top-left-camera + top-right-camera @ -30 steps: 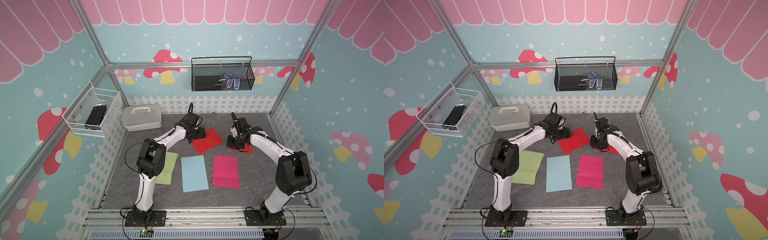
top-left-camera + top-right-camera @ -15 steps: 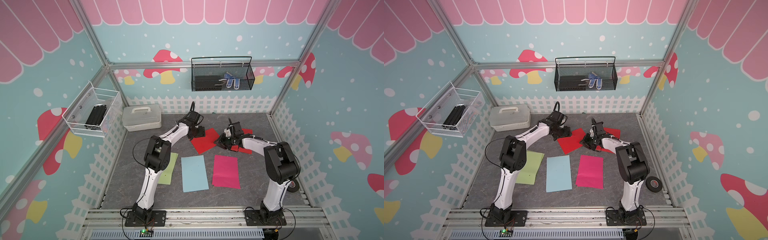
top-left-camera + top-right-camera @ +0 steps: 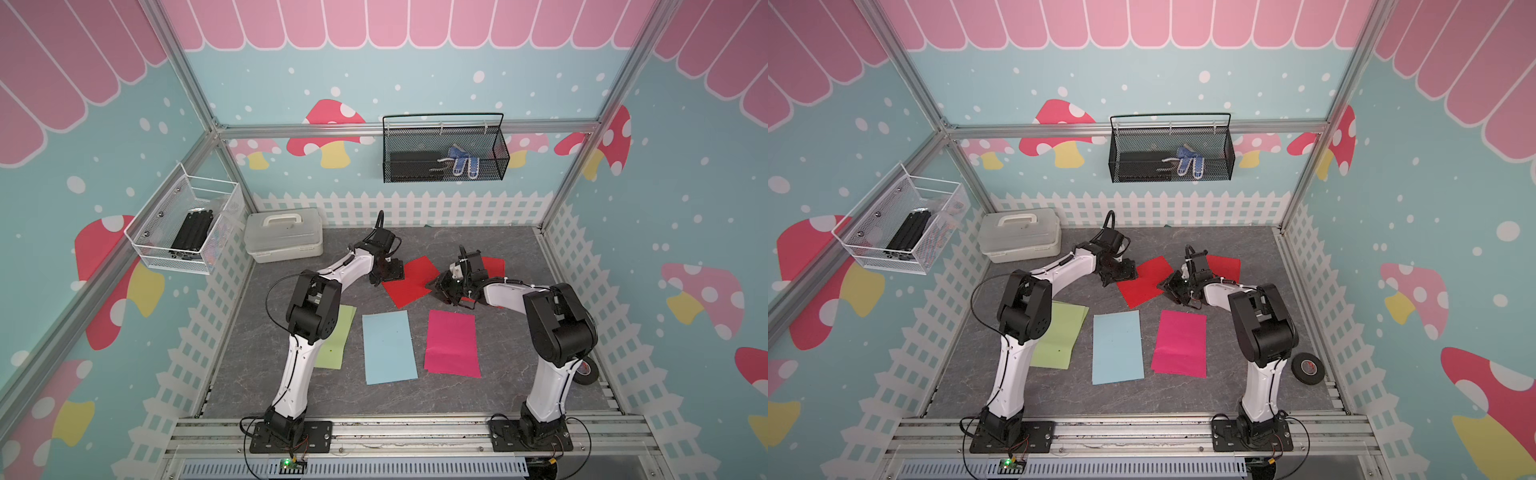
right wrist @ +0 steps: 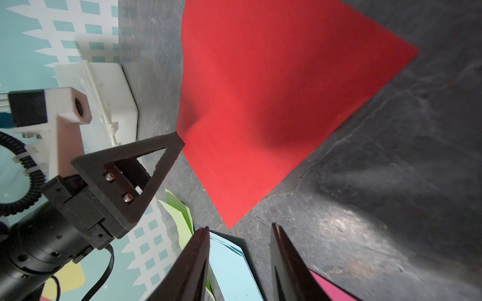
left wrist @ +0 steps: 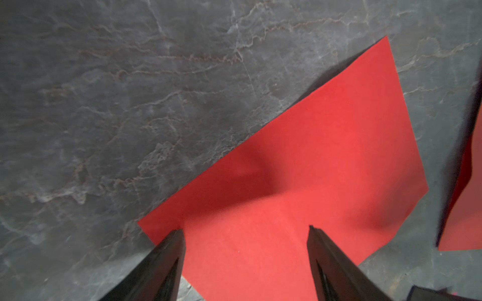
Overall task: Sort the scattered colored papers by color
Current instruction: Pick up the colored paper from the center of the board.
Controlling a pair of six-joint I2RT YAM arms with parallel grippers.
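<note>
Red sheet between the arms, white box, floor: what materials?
Red sheet: looks like paper or thin card, matte. It buckles into a soft ridge and shows no glare.
White box: probably moulded plastic, slightly translucent, satin, with a moulded handle on the lid.
Floor: grey stone-look surface with pale veins and a low sheen. Printed mat or laminate, cannot tell.

Overhead stereo pair, close wrist cameras
</note>
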